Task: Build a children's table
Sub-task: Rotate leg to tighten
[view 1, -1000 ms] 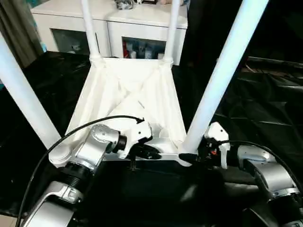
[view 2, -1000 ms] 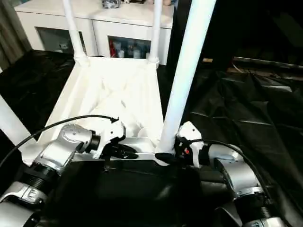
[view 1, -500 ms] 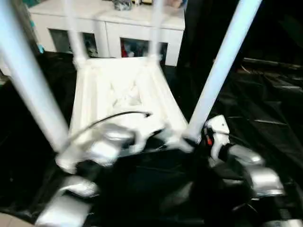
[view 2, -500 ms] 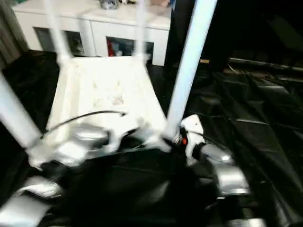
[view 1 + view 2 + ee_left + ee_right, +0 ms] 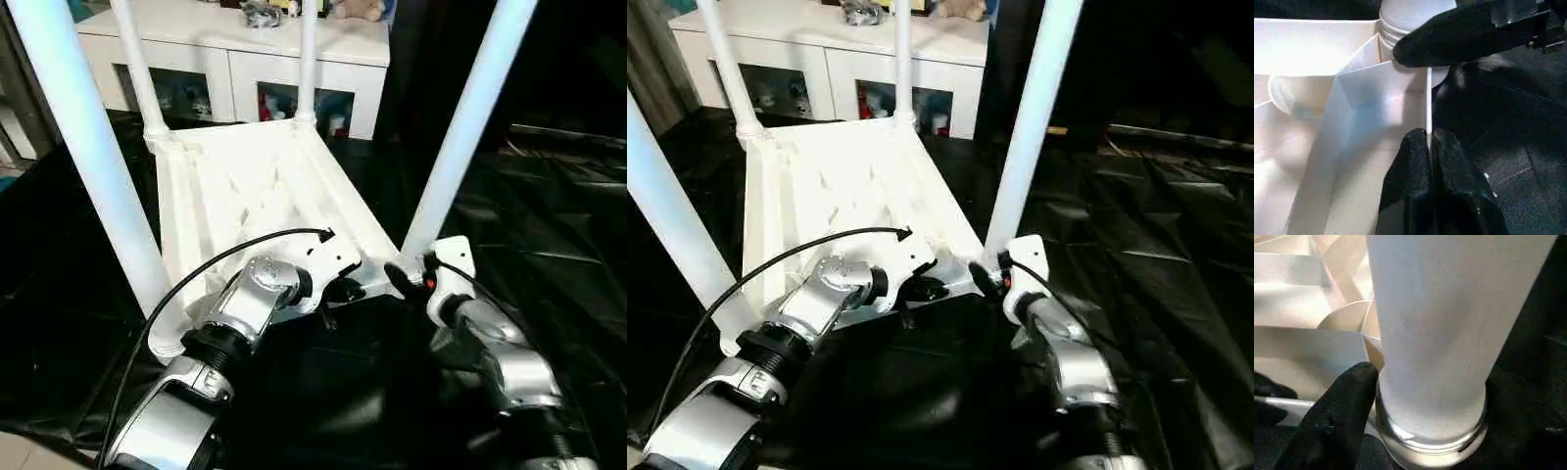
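Black sheeting (image 5: 59, 294) spreads out on my left, open room beyond the near left leg (image 5: 93, 157), which runs out of the picture's upper edge. The children's table (image 5: 265, 186) lies upside down ahead of me, ribbed underside up, all four legs standing in their corner sockets; the two far legs (image 5: 137, 73) rise in front of a white cabinet (image 5: 235, 59) with glass doors.

My left gripper (image 5: 1429, 147) has its two black fingers pressed together on the thin near rim (image 5: 1428, 98) of the tabletop, the white edge pinched between them. Its cable (image 5: 235, 250) loops over the underside.

Further right, my right gripper (image 5: 397, 279) sits at the base of the near right leg (image 5: 460, 127). One black finger (image 5: 1337, 416) lies against the socket collar (image 5: 1430, 435) beside that leg; the other finger is hidden behind the tube, so I cannot tell whether this gripper, partly open, truly holds the leg.

Right of that leg, the black sheeting runs wide and wrinkled. The legs' upper ends are all cut off.
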Motion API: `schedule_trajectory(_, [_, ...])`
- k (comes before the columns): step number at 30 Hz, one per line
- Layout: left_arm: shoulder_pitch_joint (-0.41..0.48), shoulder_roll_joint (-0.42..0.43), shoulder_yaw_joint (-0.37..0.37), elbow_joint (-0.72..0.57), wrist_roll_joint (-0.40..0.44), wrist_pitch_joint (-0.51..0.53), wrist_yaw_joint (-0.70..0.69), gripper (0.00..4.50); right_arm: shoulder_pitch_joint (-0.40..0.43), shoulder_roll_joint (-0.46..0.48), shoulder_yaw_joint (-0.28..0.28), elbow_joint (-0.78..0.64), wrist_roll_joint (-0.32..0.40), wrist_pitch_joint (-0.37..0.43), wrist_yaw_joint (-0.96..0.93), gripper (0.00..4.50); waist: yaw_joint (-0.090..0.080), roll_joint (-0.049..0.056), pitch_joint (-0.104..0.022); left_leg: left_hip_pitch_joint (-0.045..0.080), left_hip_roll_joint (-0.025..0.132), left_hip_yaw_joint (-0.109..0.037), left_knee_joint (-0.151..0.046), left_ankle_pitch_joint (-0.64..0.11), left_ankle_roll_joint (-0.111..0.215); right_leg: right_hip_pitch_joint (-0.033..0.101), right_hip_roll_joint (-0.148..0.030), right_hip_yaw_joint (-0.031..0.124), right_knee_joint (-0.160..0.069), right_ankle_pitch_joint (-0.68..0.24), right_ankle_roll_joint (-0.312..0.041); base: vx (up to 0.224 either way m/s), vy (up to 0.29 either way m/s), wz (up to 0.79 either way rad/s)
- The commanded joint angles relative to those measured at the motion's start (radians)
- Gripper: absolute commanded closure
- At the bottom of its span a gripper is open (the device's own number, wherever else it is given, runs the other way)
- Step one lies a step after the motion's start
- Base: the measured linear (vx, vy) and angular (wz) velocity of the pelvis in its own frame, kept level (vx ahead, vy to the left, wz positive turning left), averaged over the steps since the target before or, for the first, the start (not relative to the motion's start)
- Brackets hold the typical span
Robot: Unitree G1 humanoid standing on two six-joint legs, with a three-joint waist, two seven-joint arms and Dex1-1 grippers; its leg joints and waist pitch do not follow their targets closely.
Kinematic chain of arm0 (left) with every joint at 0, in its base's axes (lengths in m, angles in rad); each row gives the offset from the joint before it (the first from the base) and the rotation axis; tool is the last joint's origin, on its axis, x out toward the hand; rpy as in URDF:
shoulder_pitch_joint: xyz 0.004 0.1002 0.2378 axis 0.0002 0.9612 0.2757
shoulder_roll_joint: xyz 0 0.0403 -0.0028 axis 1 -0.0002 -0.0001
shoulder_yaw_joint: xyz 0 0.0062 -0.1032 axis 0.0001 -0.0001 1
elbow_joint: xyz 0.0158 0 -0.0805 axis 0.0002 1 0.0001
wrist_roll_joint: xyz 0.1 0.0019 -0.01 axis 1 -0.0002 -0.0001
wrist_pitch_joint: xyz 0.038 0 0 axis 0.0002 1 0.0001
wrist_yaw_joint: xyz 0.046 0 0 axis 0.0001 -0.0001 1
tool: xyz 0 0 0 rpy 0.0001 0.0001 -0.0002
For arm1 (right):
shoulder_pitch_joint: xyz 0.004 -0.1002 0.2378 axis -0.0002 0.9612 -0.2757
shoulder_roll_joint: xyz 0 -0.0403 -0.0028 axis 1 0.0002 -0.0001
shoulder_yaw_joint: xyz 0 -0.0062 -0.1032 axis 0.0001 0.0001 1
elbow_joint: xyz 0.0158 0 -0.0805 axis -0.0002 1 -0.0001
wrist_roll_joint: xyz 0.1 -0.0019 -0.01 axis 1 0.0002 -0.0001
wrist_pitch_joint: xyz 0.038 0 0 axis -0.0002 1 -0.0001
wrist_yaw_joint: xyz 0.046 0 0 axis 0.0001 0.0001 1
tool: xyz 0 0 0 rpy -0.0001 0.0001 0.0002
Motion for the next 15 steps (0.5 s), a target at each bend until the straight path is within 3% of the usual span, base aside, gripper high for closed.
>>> schedule_trajectory(1, [0.042, -0.005, -0.041, -0.009, -0.051, -0.037, -0.09, 4.5, 0.019, -0.008, 0.116, -0.019, 0.033, 0.008, 0.135, 0.81, 0.004, -0.015, -0.029, 0.005, 0.032, -0.019, -0.074, -0.315, 0.024, 0.023, -0.037, 0.016, -0.079, -0.317, -0.14, 0.0, 0.0, 0.0])
schedule_trajectory(3, [0.066, 0.038, -0.043, -0.041, -0.068, -0.055, -0.167, 4.5, 0.032, -0.075, 0.13, -0.04, 0.026, -0.008, 0.217, 0.68, 0.005, -0.016, -0.028, 0.003, 0.033, -0.014, -0.071, -0.289, 0.048, 0.026, -0.037, 0.017, -0.075, -0.268, -0.155, 0.0, 0.0, 0.0])
schedule_trajectory(6, [0.094, 0.108, -0.043, -0.075, -0.09, -0.07, -0.267, 4.5, 0.06, -0.168, 0.138, -0.081, 0.05, -0.019, 0.353, 0.68, 0.01, -0.019, -0.033, 0.004, 0.033, -0.013, -0.066, -0.256, 0.06, 0.031, -0.038, 0.016, -0.07, -0.246, -0.169, 0.0, 0.0, 0.0])
schedule_trajectory(8, [0.117, 0.161, -0.046, -0.104, -0.108, -0.077, -0.353, 4.5, 0.078, -0.234, 0.139, -0.113, 0.071, -0.021, 0.445, 0.68, 0.015, -0.015, -0.029, 0.004, 0.037, -0.012, -0.067, -0.243, 0.076, 0.029, -0.036, 0.017, -0.066, -0.212, -0.182, 0.0, 0.0, 0.0])
schedule_trajectory(14, [0.138, 0.207, -0.025, -0.157, -0.156, -0.032, -0.433, 4.5, 0.087, -0.297, 0.121, -0.145, 0.105, -0.017, 0.545, 0.68, 0.012, -0.014, -0.029, 0.008, 0.04, -0.011, -0.068, -0.255, 0.064, 0.027, -0.035, 0.016, -0.06, -0.206, -0.209, 0.0, 0.0, 0.0])
schedule_trajectory(15, [0.142, 0.221, -0.025, -0.166, -0.159, -0.027, -0.446, 4.5, 0.09, -0.316, 0.133, -0.15, 0.111, -0.023, 0.573, 0.68, 0.011, -0.021, -0.03, 0.008, 0.039, -0.01, -0.067, -0.253, 0.064, 0.028, -0.035, 0.016, -0.06, -0.202, -0.211, 0.0, 0.0, 0.0])
